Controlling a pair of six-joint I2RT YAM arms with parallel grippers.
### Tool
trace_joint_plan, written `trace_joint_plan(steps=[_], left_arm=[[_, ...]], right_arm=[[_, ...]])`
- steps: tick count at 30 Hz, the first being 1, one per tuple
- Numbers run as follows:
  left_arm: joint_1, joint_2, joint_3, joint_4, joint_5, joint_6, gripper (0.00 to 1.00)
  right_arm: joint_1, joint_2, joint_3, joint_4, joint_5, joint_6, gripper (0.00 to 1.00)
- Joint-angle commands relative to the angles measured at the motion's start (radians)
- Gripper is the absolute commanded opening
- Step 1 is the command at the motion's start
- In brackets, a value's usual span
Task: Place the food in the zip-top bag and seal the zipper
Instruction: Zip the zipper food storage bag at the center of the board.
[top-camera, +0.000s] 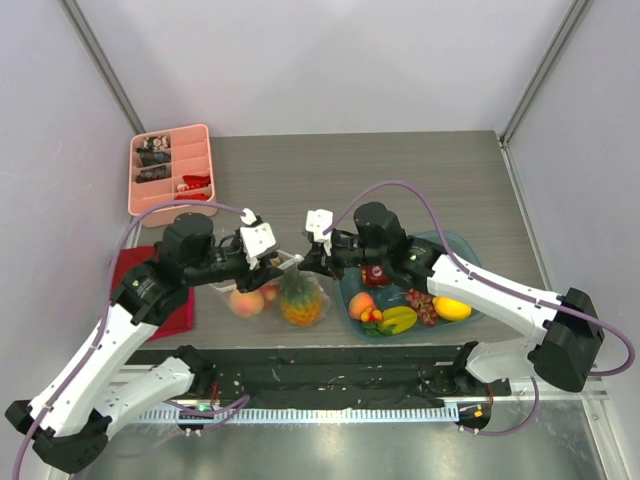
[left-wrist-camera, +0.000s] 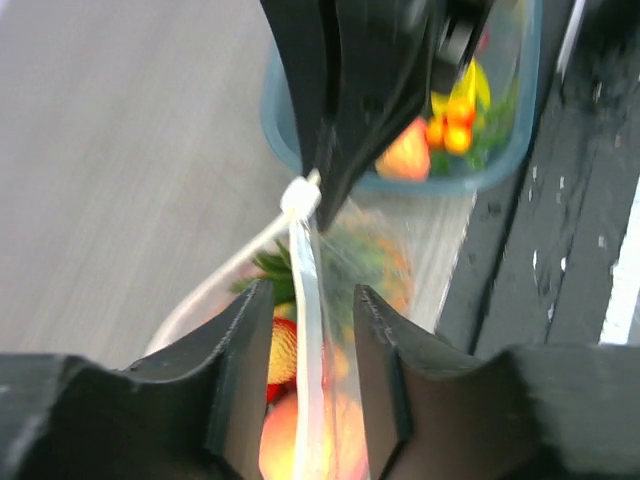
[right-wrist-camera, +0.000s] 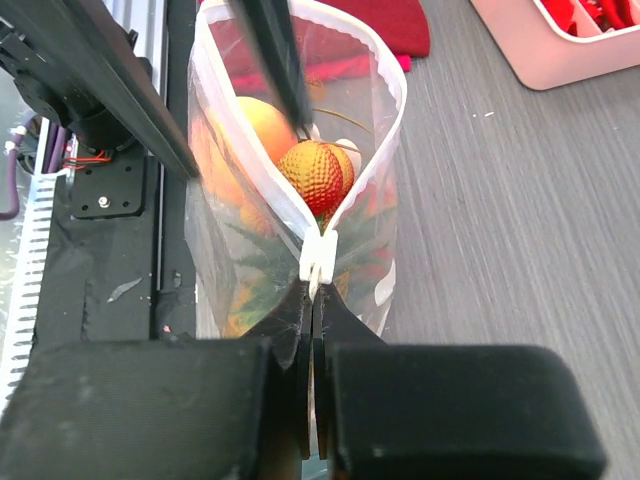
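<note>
left claw released, straddling zipper | right claw clenched on zipper at white slider | zip-top bag holds pineapple, peach

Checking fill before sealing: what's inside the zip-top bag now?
Inside the zip-top bag: a peach, a bumpy red-orange fruit and the pineapple. Anything lower is blurred behind the plastic, so the full count is uncertain.
</note>
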Motion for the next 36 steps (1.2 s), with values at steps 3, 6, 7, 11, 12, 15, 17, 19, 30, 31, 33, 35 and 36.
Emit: trace_joint_plan(steps=[3,6,7,11,12,15,17,19,30,31,33,35,36], left_arm=[[-0.004,0.013,0.077,0.111,0.055,-0.018,0.46],[-0.004,0.052,0.079,0.113,0.101,0.04,0.5],[-0.004,0.064,0.081,0.113,0.112,0.052,0.53],[-0.004,0.113,0.099,0.122,0.127,0.1,0.53],[-0.004,0.128,0.1,0.12,0.135,0.109,0.53],[-0.012,0.15,0.105,0.125,0.138,0.125,0.5],[-0.019,0.164,0.105,0.128,0.141,0.129,0.44],[-0.025,0.168,0.099,0.128,0.144,0.141,0.35],[-0.033,0.156,0.076,-0.033,0.052,0.229,0.04],[-0.033,0.149,0.062,-0.033,0.043,0.223,0.04],[-0.033,0.132,0.045,-0.029,0.017,0.214,0.03],[-0.033,0.121,0.038,-0.038,0.002,0.209,0.03],[-0.032,0.113,0.033,-0.045,-0.006,0.211,0.03]], right_arm=[[0.005,-0.049,0.029,0.048,0.005,-0.047,0.01],[0.008,-0.05,0.034,0.048,0.002,-0.055,0.01],[0.008,-0.05,0.035,0.05,0.002,-0.056,0.01],[0.011,-0.053,0.035,0.048,0.002,-0.069,0.01],[0.012,-0.055,0.034,0.05,0.002,-0.069,0.01],[0.015,-0.056,0.032,0.048,-0.003,-0.073,0.01],[0.014,-0.056,0.034,0.048,-0.001,-0.073,0.01],[0.017,-0.058,0.034,0.047,-0.003,-0.072,0.01],[0.014,-0.101,-0.002,0.042,0.026,-0.064,0.01],[0.014,-0.108,-0.008,0.042,0.031,-0.064,0.01],[0.015,-0.119,-0.015,0.042,0.034,-0.067,0.01],[0.015,-0.133,-0.023,0.044,0.04,-0.067,0.01],[0.015,-0.137,-0.028,0.042,0.045,-0.069,0.01]])
